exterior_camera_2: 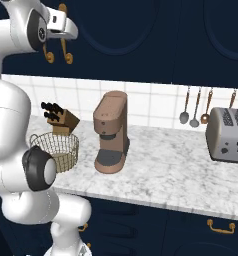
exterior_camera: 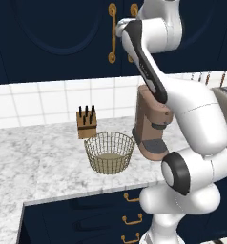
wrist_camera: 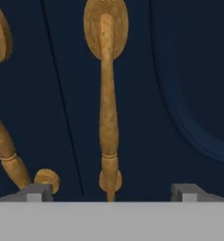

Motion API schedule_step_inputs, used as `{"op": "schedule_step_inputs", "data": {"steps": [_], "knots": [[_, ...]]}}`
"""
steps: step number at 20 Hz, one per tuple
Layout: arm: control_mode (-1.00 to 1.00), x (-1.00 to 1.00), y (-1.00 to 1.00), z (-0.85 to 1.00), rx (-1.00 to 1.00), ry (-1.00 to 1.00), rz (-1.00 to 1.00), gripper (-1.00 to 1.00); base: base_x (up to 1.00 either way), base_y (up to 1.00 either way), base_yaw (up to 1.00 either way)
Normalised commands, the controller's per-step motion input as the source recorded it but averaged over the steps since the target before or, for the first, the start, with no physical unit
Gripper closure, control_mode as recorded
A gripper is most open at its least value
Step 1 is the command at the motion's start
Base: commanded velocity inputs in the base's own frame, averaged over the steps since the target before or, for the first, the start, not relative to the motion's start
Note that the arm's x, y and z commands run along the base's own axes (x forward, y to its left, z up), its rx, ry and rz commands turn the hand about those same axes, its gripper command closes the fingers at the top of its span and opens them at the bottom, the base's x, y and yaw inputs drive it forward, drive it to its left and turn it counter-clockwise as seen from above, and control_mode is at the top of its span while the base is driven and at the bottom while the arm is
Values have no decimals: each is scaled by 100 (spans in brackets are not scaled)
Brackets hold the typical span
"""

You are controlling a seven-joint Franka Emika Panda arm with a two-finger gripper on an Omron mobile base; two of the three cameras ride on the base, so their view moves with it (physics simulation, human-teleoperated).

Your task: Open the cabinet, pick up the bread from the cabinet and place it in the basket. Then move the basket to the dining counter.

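Observation:
The cabinet (exterior_camera: 58,38) is a dark navy wall unit with arched doors, both shut, so the bread is hidden. In the hand view its right door's long brass handle (wrist_camera: 108,117) runs down the middle, and the left door's handle (wrist_camera: 3,136) is at the edge. My gripper (wrist_camera: 111,193) is raised to the doors and open, its fingertips (wrist_camera: 36,192) standing either side of the right handle's lower end, apart from it. The tan wire basket (exterior_camera: 109,151) sits on the marble worktop below and holds nothing. The dining counter is out of view.
A wooden knife block (exterior_camera: 86,122) stands behind the basket, and a brown coffee machine (exterior_camera_2: 111,132) is to its right. Farther right is a toaster (exterior_camera_2: 226,135), under hanging utensils (exterior_camera_2: 193,107). Navy drawers with brass pulls (exterior_camera: 132,219) front the worktop.

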Motion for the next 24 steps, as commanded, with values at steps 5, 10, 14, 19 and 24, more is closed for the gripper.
{"op": "schedule_step_inputs", "data": {"steps": [5, 10, 14, 19, 24], "knots": [[-100, 61, -2, -19, -2, -3, 0, -100, 0, 0, 0], [-100, 56, 0, 0, -2, 3, 0, -100, 0, 0, 0], [-100, 48, 0, 0, 0, 0, 0, -100, 0, 0, 0], [-100, 29, 0, -17, 0, -19, 0, -100, 0, 0, 0], [-100, 38, 3, 0, 0, -1, 0, 100, 0, 0, 0]]}}
